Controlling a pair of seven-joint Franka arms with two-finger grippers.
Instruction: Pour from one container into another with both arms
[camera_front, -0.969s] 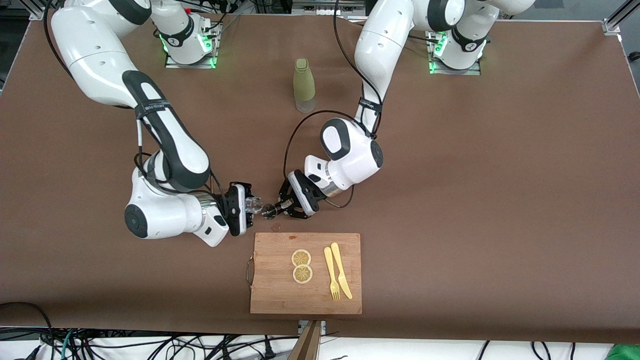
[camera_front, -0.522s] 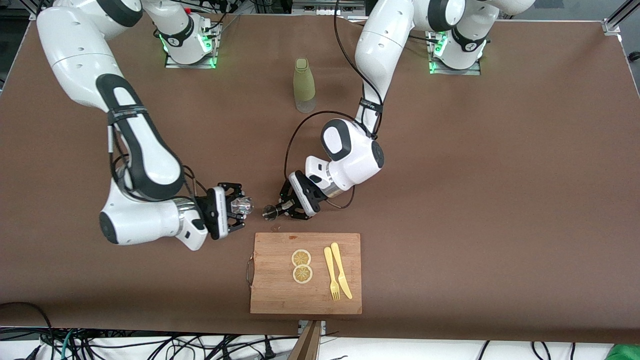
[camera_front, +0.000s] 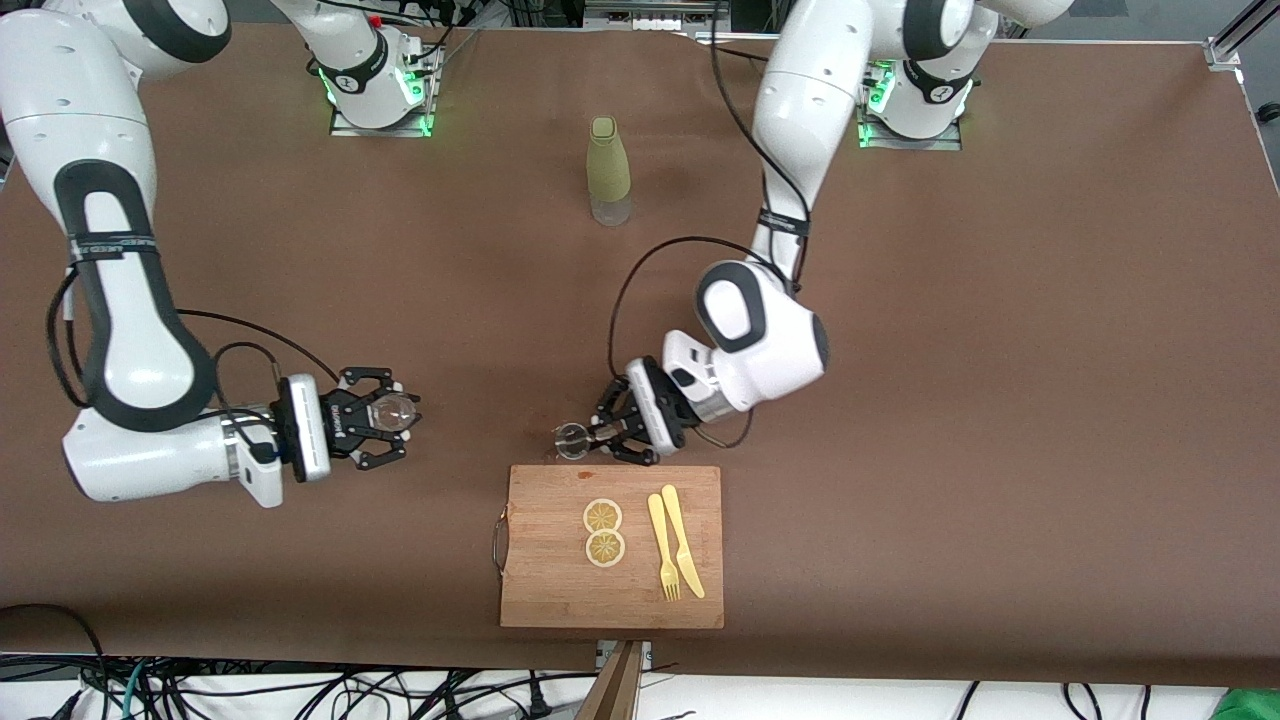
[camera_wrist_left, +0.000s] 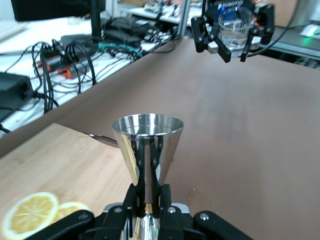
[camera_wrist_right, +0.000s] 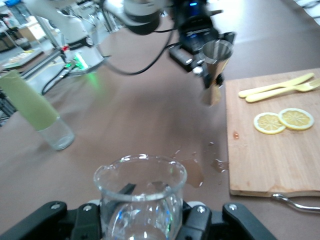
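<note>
- Since a second ago, the right gripper (camera_front: 385, 428) has been drawn away toward the right arm's end of the table (camera_front: 1000, 400), and the left gripper (camera_front: 600, 437) has been shifted slightly toward the board (camera_front: 612, 547).
- A clear glass beaker (camera_front: 392, 410) with a pour lip is pinched in the right gripper's fingers.
- A shiny steel jigger (camera_front: 572, 440), cone-shaped, is clamped at its narrow waist by the left gripper, just above the board's edge.
- Wet droplets (camera_wrist_right: 200, 165) lie on the brown table beside the bamboo board.
- Two lemon slices (camera_front: 603, 531), a yellow plastic fork (camera_front: 660, 550) and knife (camera_front: 681, 540) rest on the board.
- A green bottle (camera_front: 607, 170) stands between the arm bases.
</note>
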